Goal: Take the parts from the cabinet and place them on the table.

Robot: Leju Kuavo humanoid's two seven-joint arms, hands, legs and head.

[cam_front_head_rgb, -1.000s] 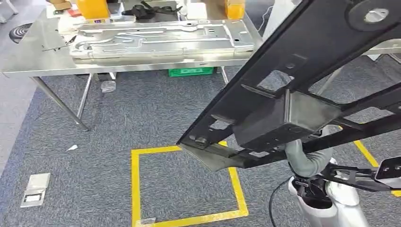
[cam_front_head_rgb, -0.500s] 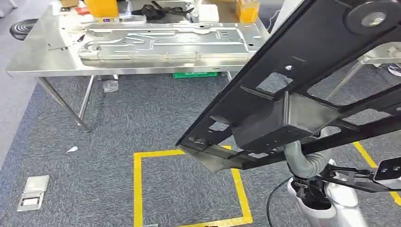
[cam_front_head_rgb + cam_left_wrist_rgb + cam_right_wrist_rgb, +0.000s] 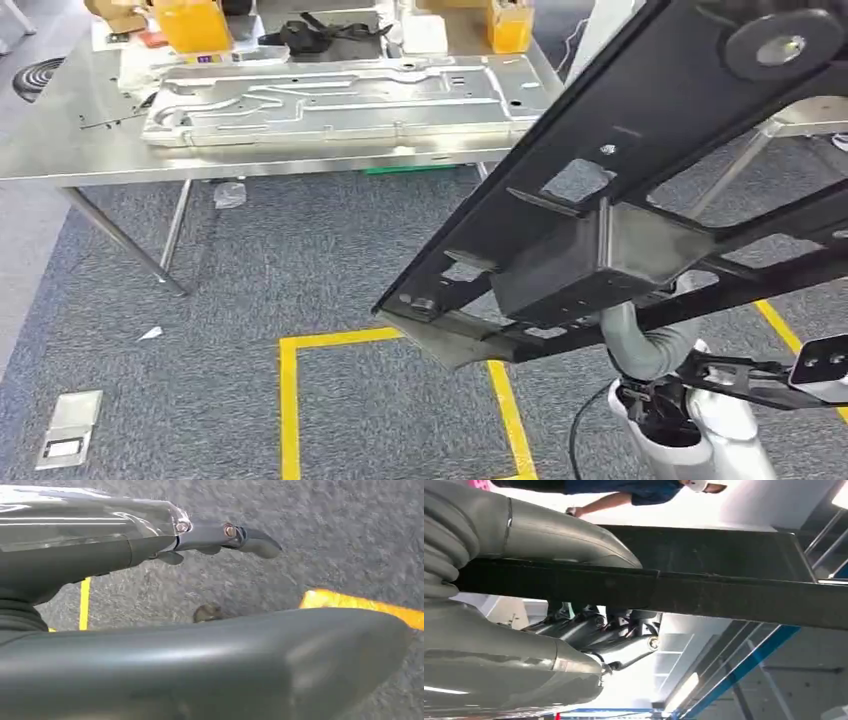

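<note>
Black metal frame [image 3: 640,190] is gripped by the right hand [image 3: 574,625], carried tilted above the grey carpet [image 3: 300,260], short of the steel tabletop [image 3: 60,140]. The left hand [image 3: 220,535] is spread, holding nothing.

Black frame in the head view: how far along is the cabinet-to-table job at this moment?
Done: one silver panel already lies on the steel table. In hand: the black frame is off the cabinet, carried above the carpet; the right hand grips its bar. The left hand hangs over the floor, holding nothing. Left: close the stretch of carpet to the table and set the frame down.
</note>
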